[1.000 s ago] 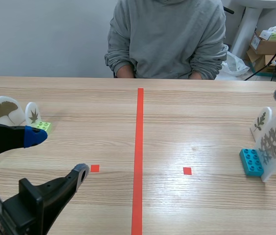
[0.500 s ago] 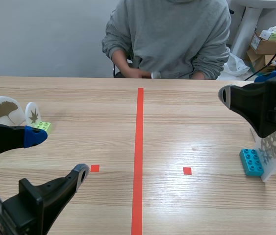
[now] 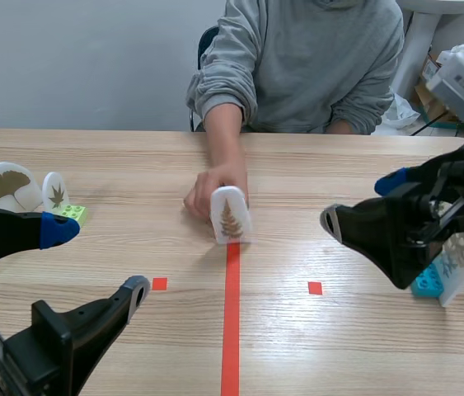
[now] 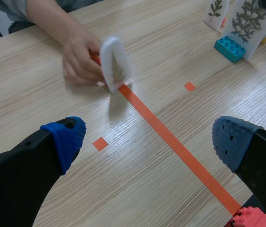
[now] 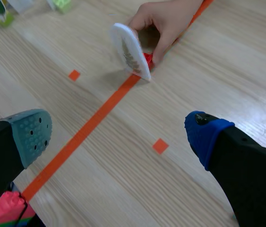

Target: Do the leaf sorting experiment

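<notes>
The white fern-leaf card stands on the counter, on the far end of the long orange-red tape line, tilted a little. It sits on a red block that peeks out behind its foot. A person's hand reaches across the counter and touches the card from behind, fingers curled at its back.

The left pincer hangs nearer the robot than the card and off to its left. Its fingers are spread wide with nothing between them, one pad blue and the other grey. The right pincer hovers to the card's right, well apart from it, likewise released and holding nothing.

Far left of the card stand a ginkgo-leaf card and a smaller card with a pointed leaf, with a green block just beside them. Far right of the card, a cyan block carries a large card with a lobed leaf, partly hidden behind the right arm in the scene view. A smaller leaf card stands just beyond it.
</notes>
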`<move>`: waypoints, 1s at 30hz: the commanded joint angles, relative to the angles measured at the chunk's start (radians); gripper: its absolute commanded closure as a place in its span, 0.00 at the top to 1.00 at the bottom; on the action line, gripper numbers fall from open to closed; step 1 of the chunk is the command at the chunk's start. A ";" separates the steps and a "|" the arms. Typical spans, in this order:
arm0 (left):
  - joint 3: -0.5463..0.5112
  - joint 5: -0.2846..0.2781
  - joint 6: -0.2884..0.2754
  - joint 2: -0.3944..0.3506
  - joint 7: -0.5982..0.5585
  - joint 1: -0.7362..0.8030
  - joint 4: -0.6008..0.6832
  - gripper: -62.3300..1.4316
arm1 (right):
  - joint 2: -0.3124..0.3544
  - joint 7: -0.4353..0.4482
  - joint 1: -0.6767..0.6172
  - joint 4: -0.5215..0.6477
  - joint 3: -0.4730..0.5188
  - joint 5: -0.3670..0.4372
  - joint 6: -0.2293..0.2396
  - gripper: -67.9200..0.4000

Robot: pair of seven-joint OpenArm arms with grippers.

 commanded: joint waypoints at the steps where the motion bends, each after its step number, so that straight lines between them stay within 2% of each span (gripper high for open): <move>1: 0.001 -0.011 0.002 0.005 -0.019 -0.003 0.023 0.92 | 0.037 0.011 -0.009 -0.001 0.010 0.008 0.008 0.85; 6: 0.001 -0.011 0.002 0.005 -0.069 -0.003 0.023 0.92 | 0.103 0.012 -0.086 -0.001 0.010 0.005 0.008 0.84; 9: 0.001 -0.023 0.002 0.004 -0.069 -0.003 0.023 0.92 | 0.133 0.016 -0.132 -0.001 0.010 0.005 0.008 0.78; 12: 0.001 -0.041 0.002 0.004 -0.070 -0.003 0.023 0.92 | 0.138 0.016 -0.154 -0.001 0.010 0.005 0.008 0.72; 30: 0.001 -0.044 0.002 0.004 -0.067 -0.003 0.023 0.92 | 0.138 0.016 -0.153 -0.001 0.010 -0.004 0.008 0.72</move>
